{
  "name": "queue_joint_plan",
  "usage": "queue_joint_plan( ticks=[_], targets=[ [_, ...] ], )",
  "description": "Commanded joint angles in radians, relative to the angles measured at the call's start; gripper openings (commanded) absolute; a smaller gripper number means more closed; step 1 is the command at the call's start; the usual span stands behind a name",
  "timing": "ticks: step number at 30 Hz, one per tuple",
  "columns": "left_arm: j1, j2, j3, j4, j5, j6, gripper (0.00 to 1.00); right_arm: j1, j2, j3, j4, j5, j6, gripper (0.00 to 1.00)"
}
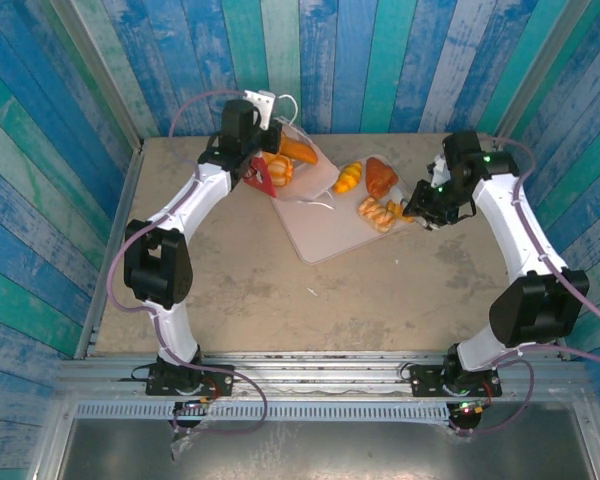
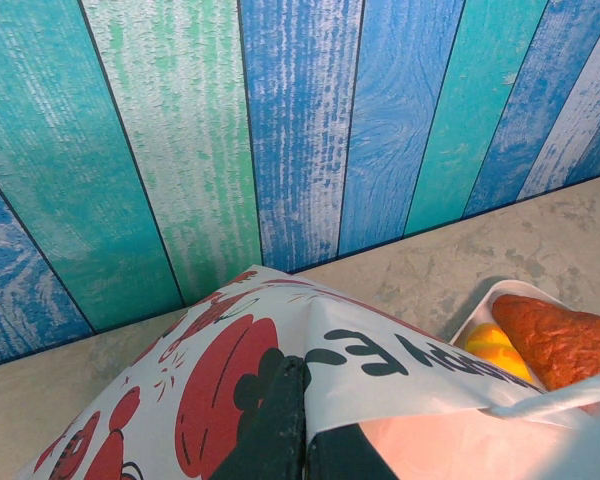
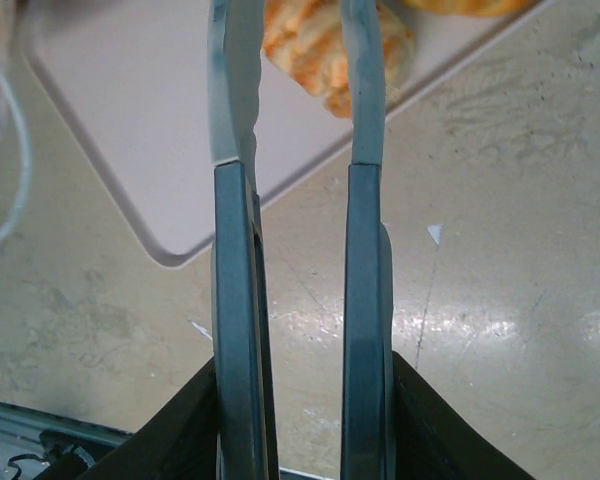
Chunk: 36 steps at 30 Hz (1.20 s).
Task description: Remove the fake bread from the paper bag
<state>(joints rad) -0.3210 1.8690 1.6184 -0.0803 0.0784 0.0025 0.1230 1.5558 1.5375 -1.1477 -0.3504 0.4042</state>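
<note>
the left gripper is pinching the upper edge of the paper bag, jaws pressed together, at the far side of the table, while the right gripper is hovering narrowly spread and empty over the pale tray beside a twisted pastry. the fake bread inside the bag is lying well to that gripper's left, long axis pointing toward the tray. the plank wall is crowding close behind it.

Robot test cell: blue plank backdrop walls, alu frame rail
</note>
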Motion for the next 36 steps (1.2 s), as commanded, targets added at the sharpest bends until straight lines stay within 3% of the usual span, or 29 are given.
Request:
queue_joint_plan(
  ticks=[1,12,36],
  targets=[
    [-0.004,0.011,-0.003,-0.026,0.017,-0.023,0.00,0.039,-0.024,0.069,-0.002,-0.037,0.012,0.39],
    [-0.004,0.018,-0.002,-0.021,0.024,-0.029,0.00,0.230,0.085,0.288,0.063,-0.072,0.034,0.39],
    [-0.004,0.018,-0.011,-0.007,0.046,-0.045,0.00,0.376,0.415,0.369,0.493,-0.244,0.264,0.43]
  ],
)
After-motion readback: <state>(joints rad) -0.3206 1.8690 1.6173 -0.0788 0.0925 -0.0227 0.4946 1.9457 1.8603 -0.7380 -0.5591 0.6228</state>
